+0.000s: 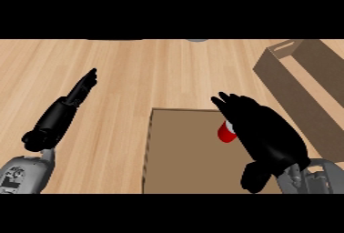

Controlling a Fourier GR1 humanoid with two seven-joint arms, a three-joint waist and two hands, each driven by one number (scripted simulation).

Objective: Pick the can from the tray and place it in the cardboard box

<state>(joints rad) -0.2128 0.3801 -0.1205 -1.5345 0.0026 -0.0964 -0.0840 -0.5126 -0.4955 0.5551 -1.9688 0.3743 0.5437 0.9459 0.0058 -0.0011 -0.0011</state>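
Pale wood planks make up the surface [134, 77], running across the whole head view. On it lie one flat brown tray [188, 154] in the lower middle and one cardboard box [306, 86] at the upper right, its open top tilted toward the view and a slot handle cut in its far wall.

The right hand [265, 136] comes in from the lower right edge and sits over the tray's right half, back of the hand upward, pointing up and to the left. Its fingers [232, 102] are stretched out above the one can [226, 132], of which only a red patch with a bit of white shows under the palm's left side; the rest is hidden by the hand. The can is over the tray, not yet clasped, and well apart from the box. Whether it touches the tray floor cannot be told.

The left hand [70, 102] shows at the left, well clear of the tray, with its grey forearm at the lower left corner. It lies stretched out, straight fingers together and pointing up and slightly right, released and holding nothing.

Between the tray's top edge and the box's near wall there is bare wood, and a broad bare stretch spans the surface's upper half. The tray's left edge is raised as a thin lip; its lower edge runs out of view. The box's right side is also cut off by the view's edge.
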